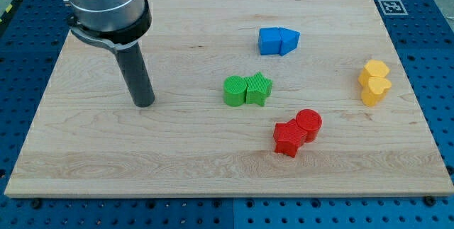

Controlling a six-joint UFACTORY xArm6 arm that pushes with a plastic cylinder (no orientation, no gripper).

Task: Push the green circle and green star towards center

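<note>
My tip [144,103], the lower end of the straight dark rod, rests on the pale wooden desk [85,158] in the view's left half; it stands well apart from every block, with bare wood between it and the nearest one; there are no fingers on this rod, so nothing is apart, together or clamped.

The ridged green plastic circle block [233,91] sits near the middle of the desk, to the view's right of my tip; the ridged green plastic star block [259,88] lies just beside it on the view's right, the two touching side by side.

Toward the view's top, a blue plastic cube-like block [269,41] touches a second blue plastic block with a pointed end [289,40] on its right; below and to the right of the green pair, a red plastic star-like block [287,138] touches a red plastic round block [308,123] that sits up and to its right; near the view's right edge, a yellow plastic block of roughly hexagonal shape [374,71] touches a yellow plastic heart-like block [375,91] just below it; each pair stands well apart from the others.
</note>
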